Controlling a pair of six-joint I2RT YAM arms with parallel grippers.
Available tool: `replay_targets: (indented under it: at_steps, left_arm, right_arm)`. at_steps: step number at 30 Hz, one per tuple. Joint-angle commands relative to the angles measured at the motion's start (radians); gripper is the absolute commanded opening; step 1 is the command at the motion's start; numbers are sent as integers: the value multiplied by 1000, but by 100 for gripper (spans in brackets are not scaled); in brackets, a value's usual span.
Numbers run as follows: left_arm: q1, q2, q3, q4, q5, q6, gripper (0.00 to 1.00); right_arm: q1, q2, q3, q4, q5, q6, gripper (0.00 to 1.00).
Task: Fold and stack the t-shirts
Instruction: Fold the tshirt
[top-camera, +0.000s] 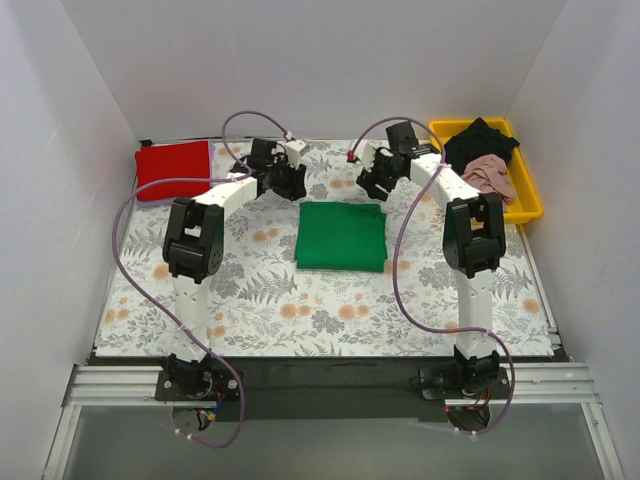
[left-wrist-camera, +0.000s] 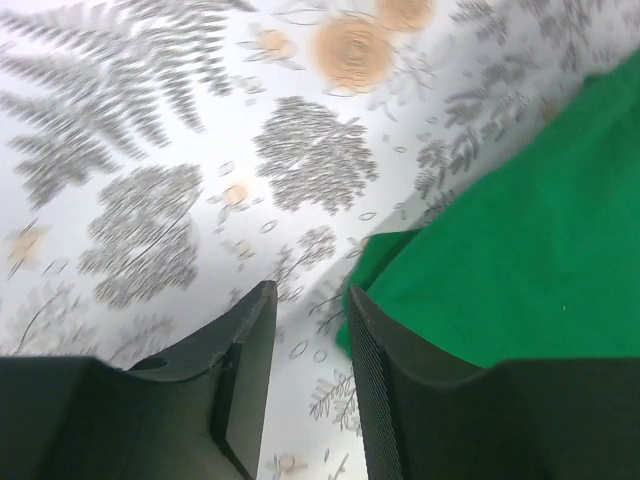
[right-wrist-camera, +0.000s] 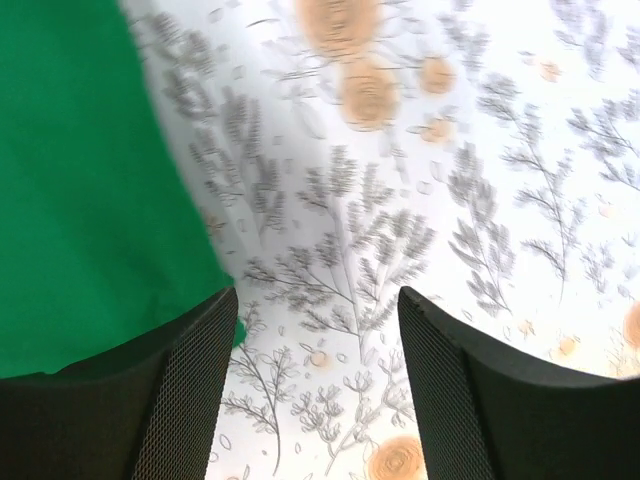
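While the folded bright-green cloth t-shirt (top-camera: 341, 236) lies centrally in the top view, left gripper (top-camera: 285, 182) and right gripper (top-camera: 375, 183) flank its far edge, equally near. Left wrist: jaws narrowly apart, empty, shirt rightward. Right wrist: jaws wide apart, empty, shirt leftward.

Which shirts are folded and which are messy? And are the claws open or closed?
green t-shirt: folded flat, not held
red t-shirt: folded, far left
black t-shirt: crumpled in the yellow tray
pink t-shirt: crumpled in the same tray
left claw: slightly open, empty
right claw: open wide, empty
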Motion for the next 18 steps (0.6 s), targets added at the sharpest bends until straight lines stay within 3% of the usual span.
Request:
replay_targets:
  at_steps: [1,3,5,9,14,18]
  left_arm:
    - [50,-173,-47,97,-92,-264,34]
    - [50,-213,-113,105,-58,-307,34]
    - [48,-262,-161,129,61,-373,34]
    - [38,-247,-202,162,337,-535,29]
    - [19,-124,-206,266,427,-722,24]
    - [19,-18,-177,358,431,-796,22]
  right_arm:
    - [-25,-106,60,46,9,281,74]
    - [-27,-139,28,36,-31,376,73]
    - [-27,-192,-43,35,-157,505,67]
    - [-25,-193,-113,36,-387,696,47]
    - [-27,-81,-128,44,-544,763,23]
    - [-51,23,-124,111,-545,814,20]
